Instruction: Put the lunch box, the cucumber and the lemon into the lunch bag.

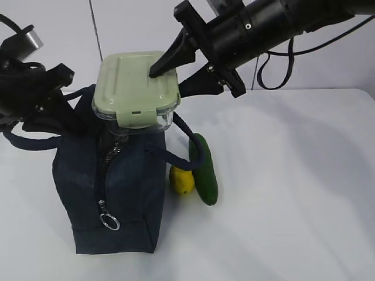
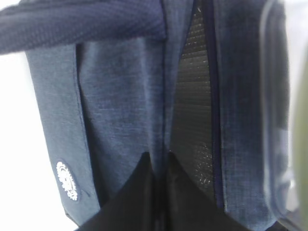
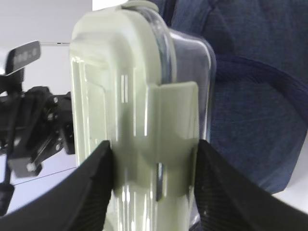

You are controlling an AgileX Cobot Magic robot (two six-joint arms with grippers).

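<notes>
Gripping the lunch box point(image 1: 136, 88) across lid and base, the right gripper point(image 3: 154, 178) holds it level over the lunch bag point(image 1: 111, 193) mouth, long axis running toward the camera. The left gripper point(image 2: 159, 166), pinched shut on the bag's edge, spreads the opening. If that narrow slit sags, the box may catch its rim.
</notes>
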